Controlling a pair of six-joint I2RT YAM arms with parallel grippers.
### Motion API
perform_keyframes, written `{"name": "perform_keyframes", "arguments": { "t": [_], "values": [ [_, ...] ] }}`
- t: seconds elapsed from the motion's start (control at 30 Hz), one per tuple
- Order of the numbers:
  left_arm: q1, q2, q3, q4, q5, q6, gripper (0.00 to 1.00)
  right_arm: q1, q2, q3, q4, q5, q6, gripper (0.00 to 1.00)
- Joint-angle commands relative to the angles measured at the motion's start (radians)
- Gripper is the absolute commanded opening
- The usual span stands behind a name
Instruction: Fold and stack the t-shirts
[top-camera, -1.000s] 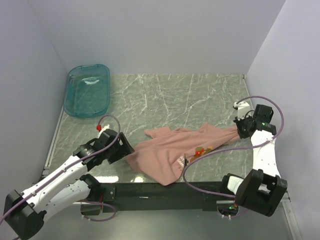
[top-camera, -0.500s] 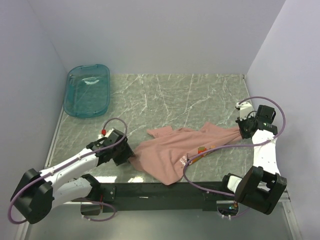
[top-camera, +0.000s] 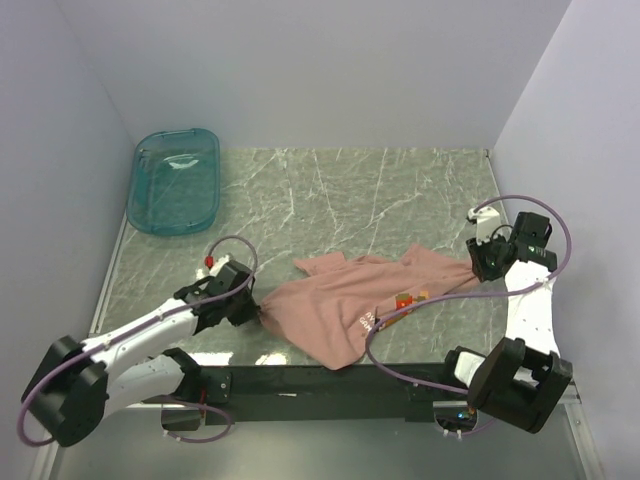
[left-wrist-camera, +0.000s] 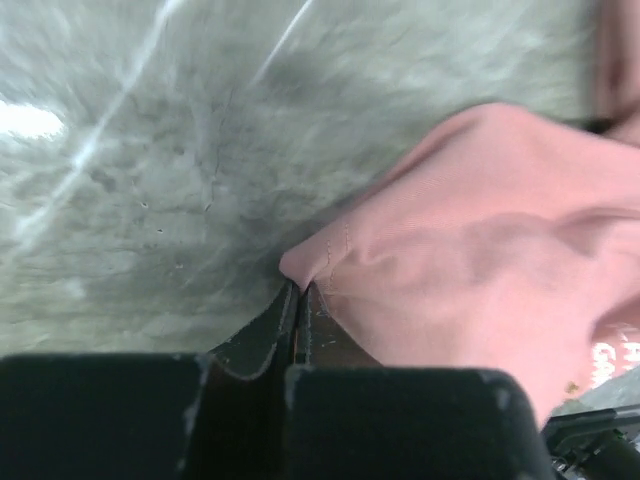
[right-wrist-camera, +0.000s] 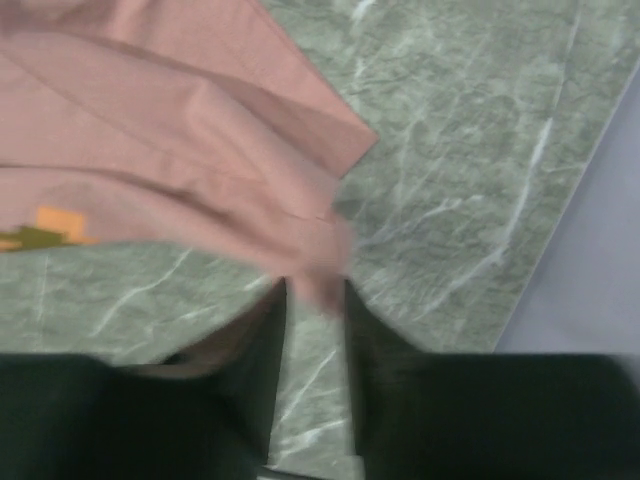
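The left gripper (left-wrist-camera: 300, 293) is seen pressed fully together, with a small peak of the dusty-pink t-shirt (top-camera: 335, 305) pinched between its fingertips just above the table (top-camera: 350, 190); the seam stitching of that corner can be made out right at the pinch. This gripper is held low over the near left part of the table, and the left arm is stretched out flat behind it from the table's near edge. The right gripper (right-wrist-camera: 315, 300) is found with its jaws parted a little way: a narrow, blurred end of the cloth is seen between the two fingers, and a strip of table is visible beside it, so no firm hold can be made out there. This gripper is placed over the right side of the table, with its arm raised behind it. The t-shirt itself is spread, rumpled and unfolded, across the near half of the table between the two grippers, and its lowest fold is laid close to the table's near edge. A small red-brown and orange chest print (top-camera: 405, 299) and a line of small white text (top-camera: 367, 321) are shown face up. A lilac cable (top-camera: 430, 293) from the right arm is looped over the cloth. A translucent teal bin (top-camera: 175, 180) is set at the far left corner of the table, well apart from the t-shirt.
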Motion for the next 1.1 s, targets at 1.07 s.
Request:
{"name": "perform_keyframes", "arguments": {
  "t": [1.07],
  "values": [
    [0.328,-0.324,0.067,-0.131,0.271,0.148,0.00,0.407,0.789,0.566,-0.038,-0.030,0.298,0.58]
  ]
}}
